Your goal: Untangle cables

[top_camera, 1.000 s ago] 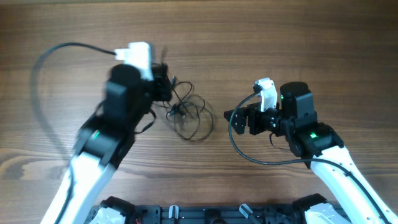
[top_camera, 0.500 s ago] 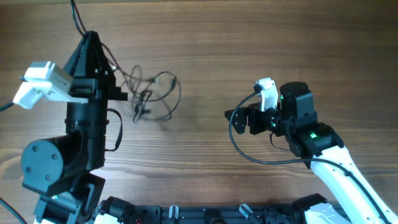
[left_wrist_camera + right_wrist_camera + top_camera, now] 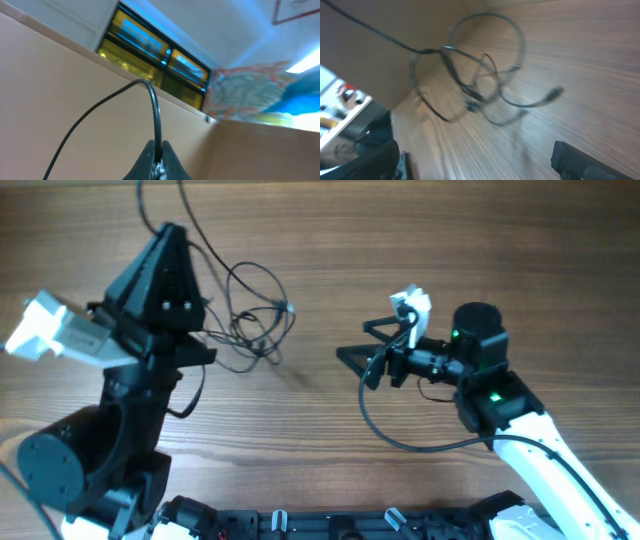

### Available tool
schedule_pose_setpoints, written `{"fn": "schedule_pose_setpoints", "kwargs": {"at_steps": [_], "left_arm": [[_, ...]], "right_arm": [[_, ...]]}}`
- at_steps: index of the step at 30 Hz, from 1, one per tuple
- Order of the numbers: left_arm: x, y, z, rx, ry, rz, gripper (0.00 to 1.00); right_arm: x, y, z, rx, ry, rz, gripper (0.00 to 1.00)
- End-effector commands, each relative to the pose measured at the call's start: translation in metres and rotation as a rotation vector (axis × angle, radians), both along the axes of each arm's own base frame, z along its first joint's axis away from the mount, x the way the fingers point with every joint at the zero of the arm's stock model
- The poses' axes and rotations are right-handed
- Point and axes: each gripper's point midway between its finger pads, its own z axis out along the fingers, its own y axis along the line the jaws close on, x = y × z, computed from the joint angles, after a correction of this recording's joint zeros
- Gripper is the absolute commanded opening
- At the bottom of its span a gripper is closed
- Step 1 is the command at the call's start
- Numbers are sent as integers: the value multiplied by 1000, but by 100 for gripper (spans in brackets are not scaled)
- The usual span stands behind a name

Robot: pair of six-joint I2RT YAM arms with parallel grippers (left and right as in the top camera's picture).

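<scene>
The cables [image 3: 252,320] are thin black wires in a loose tangle of loops, hanging partly lifted over the wooden table left of centre. My left gripper [image 3: 168,232] is raised high toward the camera. It is shut on one strand of the cables [image 3: 156,115], which arches away from the pinched fingertips [image 3: 150,155]. My right gripper [image 3: 358,340] stands open to the right of the tangle, pointing at it and holding nothing. In the right wrist view the cables [image 3: 480,90] hang ahead with a small plug [image 3: 555,91] dangling, beyond my right gripper [image 3: 475,165].
The wooden table [image 3: 480,240] stretches around both arms. The right arm's own thicker black cable [image 3: 400,442] loops over the table beside it. A dark rail [image 3: 330,525] runs along the near edge.
My left arm has swung left and risen with a strand in its grip, dragging the tangle left and lifting it. My right gripper has edged left toward the tangle.
</scene>
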Motion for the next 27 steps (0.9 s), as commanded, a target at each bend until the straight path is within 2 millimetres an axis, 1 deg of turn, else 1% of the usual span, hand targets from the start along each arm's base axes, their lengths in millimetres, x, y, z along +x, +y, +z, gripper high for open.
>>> {"fn": "schedule_pose_setpoints", "kwargs": {"at_steps": [1,4,6,8,10,11,12,13,17,19,21,22,24,25,26,27], "left_arm": [[5,-24,-4,-4,24,-161,4],[9,-39,-9,-7,45,-267,4],[10,-46,-11,-5,55,-309,4],[10,-52,-13,-1,60,-350,4],[7,-55,-14,16,53,-373,4],[6,-57,-14,14,58,-388,4],[5,-59,-14,11,62,-400,4],[3,-61,-14,12,61,-409,4],[8,-68,-20,17,84,-425,4],[11,-71,-23,24,92,-432,4],[12,-72,-24,26,95,-434,4],[12,-72,-24,25,95,-436,4],[10,-74,-24,29,94,-445,4],[9,-76,-24,27,97,-457,4],[8,-77,-24,30,96,-465,4],[6,-79,-24,31,96,-471,4]], "right_arm": [[-9,25,-6,14,9,86,100],[-9,45,-13,24,-21,134,100],[-10,54,-19,16,-55,163,100],[-11,62,-31,-14,-93,197,100],[-5,65,-46,-45,-74,175,100],[-5,67,-50,-48,-69,178,100],[-5,69,-51,-45,-71,184,100],[-7,72,-47,-31,-84,201,100],[-24,85,-26,44,-158,303,100],[-30,87,-22,63,-167,337,100],[-31,87,-21,68,-160,343,100],[-30,87,-21,66,-161,339,100],[-22,86,-25,46,-161,292,100],[-13,83,-29,22,-160,240,100],[-5,81,-34,-3,-157,189,97],[5,77,-39,-34,-161,131,87]]}}
